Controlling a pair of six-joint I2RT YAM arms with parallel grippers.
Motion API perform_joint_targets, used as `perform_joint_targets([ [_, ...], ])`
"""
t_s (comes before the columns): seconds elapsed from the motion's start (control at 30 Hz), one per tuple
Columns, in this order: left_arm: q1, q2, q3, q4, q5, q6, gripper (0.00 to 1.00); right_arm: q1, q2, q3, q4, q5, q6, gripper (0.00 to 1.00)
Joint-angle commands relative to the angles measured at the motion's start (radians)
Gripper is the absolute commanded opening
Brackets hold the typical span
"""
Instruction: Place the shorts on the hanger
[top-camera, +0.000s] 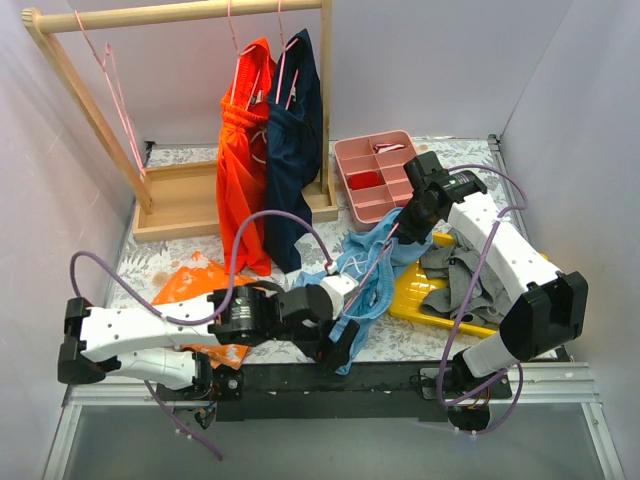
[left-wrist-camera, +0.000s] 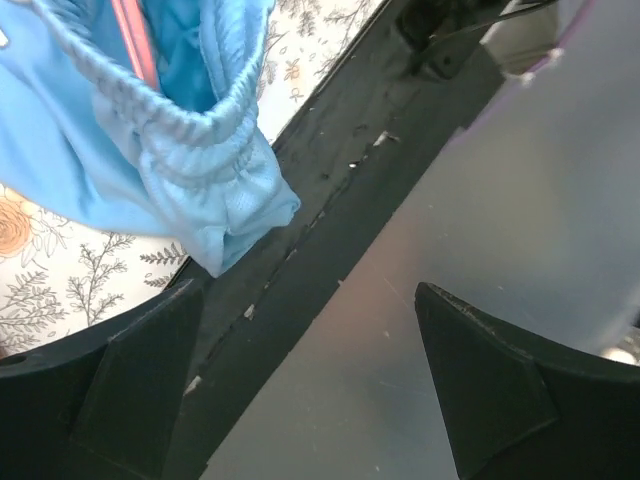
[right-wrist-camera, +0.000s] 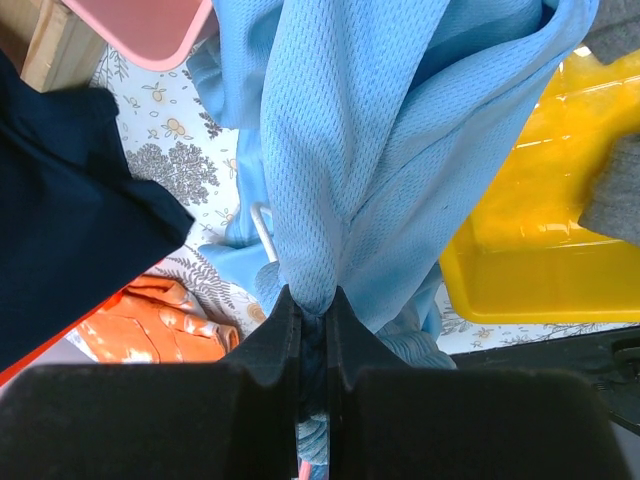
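The right gripper (right-wrist-camera: 311, 318) pinches the shorts (right-wrist-camera: 370, 130). The left gripper (left-wrist-camera: 310, 300) is released, just beside them. The hanger (left-wrist-camera: 133, 40) is inside the shorts.

Materials and finishes on hand

Shorts (right-wrist-camera: 340, 150): sky-blue mesh cloth, finely perforated, matt; ribbed gathered waistband. Hanger (left-wrist-camera: 135, 40): thin pink wire, smooth. Rack (top-camera: 90, 110): pale bare wood, matt. Yellow tray (right-wrist-camera: 540, 250): glossy plastic. Pink tray (top-camera: 341, 170): matt plastic. Counter (left-wrist-camera: 60, 290): floral-printed cover. Right pincer (right-wrist-camera: 312, 300): matt black plastic, slightly grained
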Motion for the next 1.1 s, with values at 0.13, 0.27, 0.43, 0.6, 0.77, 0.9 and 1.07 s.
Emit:
perform_joint_targets([
  [0.13,-0.057,0.072,-0.031,0.032,-0.515,-0.146,0.85,-0.002,-0.004,0.056,-0.01,-0.072,0.006,0.01],
  [0.27,-0.057,0.121,-0.041,0.098,-0.569,-0.103,0.81,-0.002,-0.013,0.058,-0.015,-0.082,0.004,0.01],
  [0.43,-0.059,0.121,-0.12,0.299,-0.552,0.011,0.75,-0.003,-0.018,0.067,-0.03,-0.095,0.006,0.01],
  [0.6,-0.056,0.086,-0.164,0.422,-0.583,0.069,0.66,-0.003,-0.027,0.07,-0.036,-0.108,0.007,0.01],
  [0.77,-0.03,0.04,-0.227,0.535,-0.522,0.147,0.48,-0.002,-0.038,0.065,-0.03,-0.126,0.01,0.01],
  [0.9,-0.001,0.042,-0.265,0.603,-0.483,0.161,0.35,-0.002,-0.05,0.059,-0.025,-0.132,0.009,0.01],
  [1.07,0.001,0.046,-0.265,0.627,-0.456,0.163,0.0,-0.002,-0.075,0.044,0.011,-0.157,-0.023,0.01],
])
